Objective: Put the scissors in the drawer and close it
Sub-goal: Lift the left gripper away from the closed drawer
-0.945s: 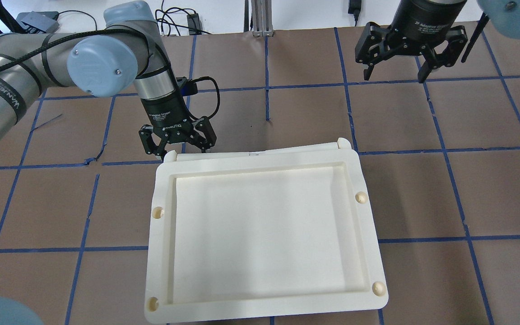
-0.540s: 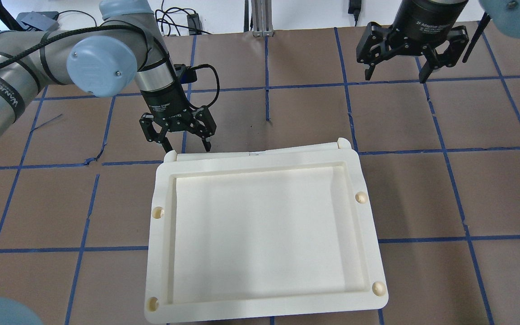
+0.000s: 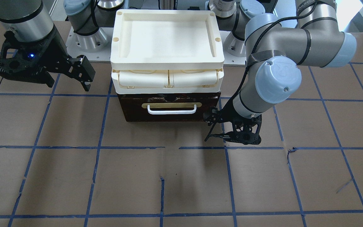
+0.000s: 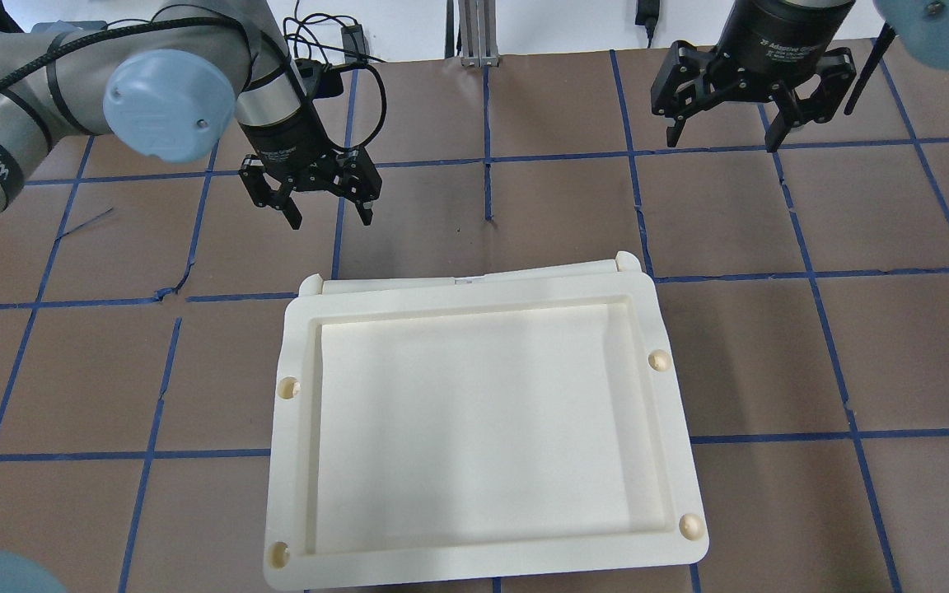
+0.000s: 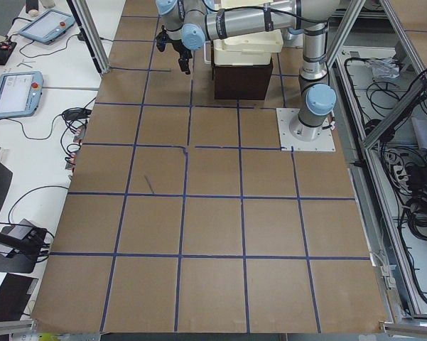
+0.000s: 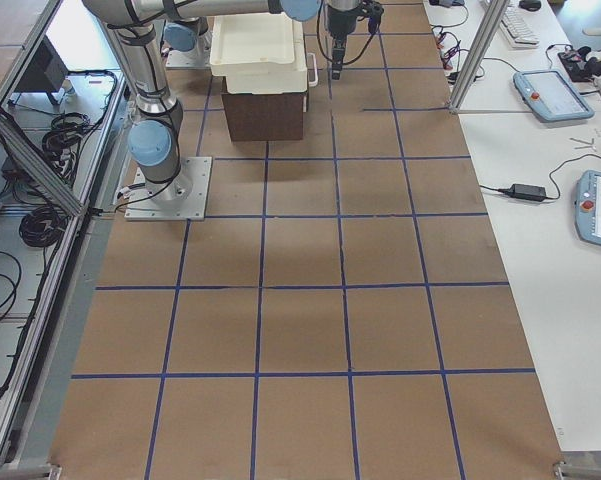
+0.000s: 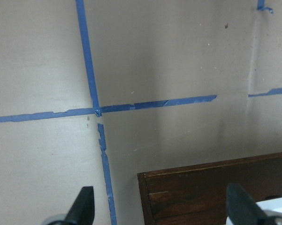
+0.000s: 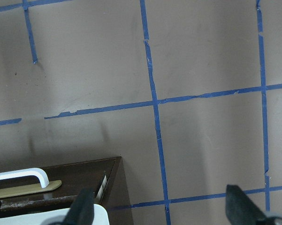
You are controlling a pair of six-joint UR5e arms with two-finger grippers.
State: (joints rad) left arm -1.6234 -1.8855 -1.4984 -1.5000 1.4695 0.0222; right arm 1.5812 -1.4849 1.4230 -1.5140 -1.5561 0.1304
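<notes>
While shut, the drawer point(image 3: 169, 117) faces away from robot.

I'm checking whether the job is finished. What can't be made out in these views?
No scissors in any view; if inside the drawer, its shut front hides them.
Overhead: cream tray unit covers the drawer entirely.
Side views: left claw and right claw too small to judge.
</notes>
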